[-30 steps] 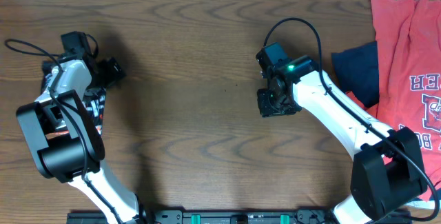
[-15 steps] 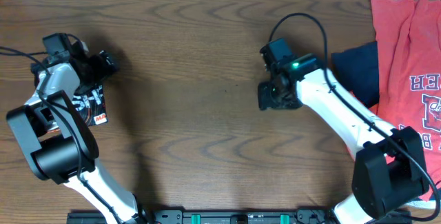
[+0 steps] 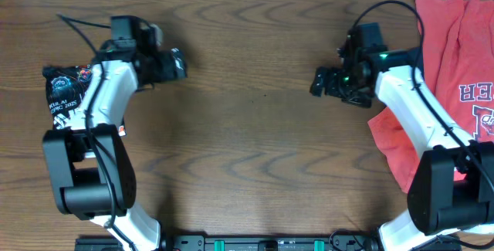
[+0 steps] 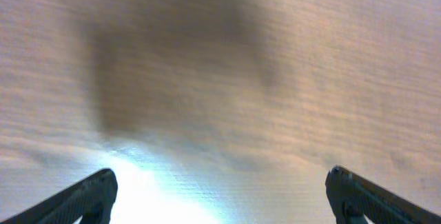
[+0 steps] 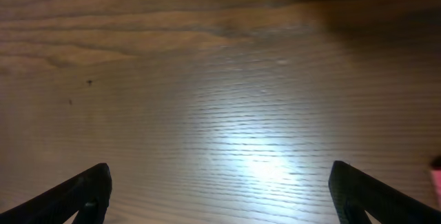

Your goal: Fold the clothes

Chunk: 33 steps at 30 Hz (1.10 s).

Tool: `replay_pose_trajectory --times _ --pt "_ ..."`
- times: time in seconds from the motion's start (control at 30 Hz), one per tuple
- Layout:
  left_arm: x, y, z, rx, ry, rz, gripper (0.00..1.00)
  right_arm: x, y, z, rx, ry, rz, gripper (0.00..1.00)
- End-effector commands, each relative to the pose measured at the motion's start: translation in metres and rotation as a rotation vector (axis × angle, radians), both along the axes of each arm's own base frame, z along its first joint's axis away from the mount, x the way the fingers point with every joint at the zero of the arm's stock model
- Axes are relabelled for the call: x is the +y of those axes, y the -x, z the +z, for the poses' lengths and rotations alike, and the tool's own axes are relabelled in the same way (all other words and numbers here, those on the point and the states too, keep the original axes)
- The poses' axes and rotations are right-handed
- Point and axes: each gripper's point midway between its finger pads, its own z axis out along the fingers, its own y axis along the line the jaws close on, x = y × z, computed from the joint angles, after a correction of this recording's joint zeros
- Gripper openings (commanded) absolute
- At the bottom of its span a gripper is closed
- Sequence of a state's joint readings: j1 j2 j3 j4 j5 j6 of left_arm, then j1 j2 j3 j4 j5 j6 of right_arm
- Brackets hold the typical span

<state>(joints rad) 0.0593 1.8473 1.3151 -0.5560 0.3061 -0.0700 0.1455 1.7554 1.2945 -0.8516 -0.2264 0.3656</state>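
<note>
Pincers, two, both mine.

Entry one, left pincer [image 3: 176, 62]: jaws spread wide, nothing between them. My wrist view shows only my two fingertips [image 4: 93, 193] at the lower corners and the bare wooden table [image 3: 247, 135] beneath.

Entry two, right pincer [image 3: 321, 83]: jaws equally wide and empty, hanging over bare wood. It is near the edge of the red T-shirt [image 3: 455, 66] and, as far as I can tell, not touching it.

Entry three, black sports jersey [image 3: 65, 89].
- Location: far left of the table, just to the left of the left pincer.
- Form: a compact dark bundle, white lettering face up, with a small orange-and-white logo patch at its near corner. My left arm [image 3: 104, 100] crosses over its right side and hides part of it, so I cannot tell whether the edges lie square.
- Handling, as I judge it: light, thin and limp, with no stiffness to hold a shape once lifted. The shiny cloth is probably slippery, so the layers may slide on each other and on the wood. It is not fragile.
- Where to take hold: at a corner or along a hem, where seams make the cloth thicker. I would come in low, slide one fingertip flat under the edge and pinch through every layer, not just the top ply.
- Two corners held at once, one in each pincer, should keep it from sagging.
- Risk: dragging it could pull the bundle open.
</note>
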Motion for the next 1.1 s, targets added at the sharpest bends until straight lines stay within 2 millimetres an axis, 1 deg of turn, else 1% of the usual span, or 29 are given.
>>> replay_pose_trajectory --times 0.0,0.1,0.2,0.3,0.4,0.43,0.5,0.57,0.63,0.7,0.73,0.8,0.83,0.9,0.97,1.07 --pt "-0.009 0.025 -0.008 0.105 -0.030 -0.034 0.98 -0.015 -0.004 0.005 -0.009 -0.024 -0.001 0.99" --pt "-0.014 0.053 -0.011 0.216 -0.024 -0.046 0.98 -0.033 -0.005 0.004 0.001 -0.023 -0.048 0.99" --pt "-0.014 0.079 -0.003 0.296 -0.023 -0.047 0.98 -0.047 0.005 0.002 0.053 -0.021 -0.089 0.99" --pt "-0.012 0.106 0.012 0.363 -0.033 -0.045 0.98 -0.056 0.024 -0.001 0.133 -0.017 -0.104 0.99" --pt "-0.004 0.132 0.029 0.409 -0.081 -0.036 0.98 -0.059 0.042 0.000 0.189 -0.002 -0.074 0.99" --pt "-0.002 0.138 0.036 0.408 -0.096 -0.033 0.98 -0.061 0.048 0.002 0.206 0.011 -0.063 0.99" --pt "-0.001 0.146 0.048 0.385 -0.101 -0.036 0.98 -0.066 0.056 0.007 0.216 0.041 -0.067 0.99" --pt "-0.002 0.151 0.061 0.332 -0.103 -0.037 0.98 -0.069 0.060 0.017 0.190 0.063 -0.069 0.99" --pt "-0.002 0.155 0.078 0.234 -0.107 -0.032 0.98 -0.069 0.060 0.030 0.112 0.070 -0.067 0.99" --pt "-0.002 0.157 0.095 0.109 -0.111 -0.028 0.98 -0.069 0.058 0.047 0.002 0.070 -0.070 0.99" --pt "-0.002 0.159 0.103 0.039 -0.114 -0.024 0.98 -0.069 0.057 0.057 -0.080 0.070 -0.073 0.99" --pt "-0.002 0.165 0.119 -0.092 -0.117 -0.016 0.98 -0.074 0.058 0.075 -0.221 0.105 -0.085 0.98" --pt "-0.002 0.171 0.127 -0.163 -0.119 -0.012 0.98 -0.079 0.061 0.082 -0.288 0.145 -0.097 0.96" --pt "0.001 0.184 0.137 -0.271 -0.138 0.004 0.98 -0.092 0.070 0.097 -0.417 0.245 -0.138 0.99" --pt "0.008 0.193 0.146 -0.386 -0.172 0.033 0.98 -0.104 0.079 0.114 -0.557 0.327 -0.184 0.99" --pt "0.010 0.204 0.161 -0.516 -0.185 0.054 0.98 -0.107 0.092 0.129 -0.680 0.332 -0.216 0.99"
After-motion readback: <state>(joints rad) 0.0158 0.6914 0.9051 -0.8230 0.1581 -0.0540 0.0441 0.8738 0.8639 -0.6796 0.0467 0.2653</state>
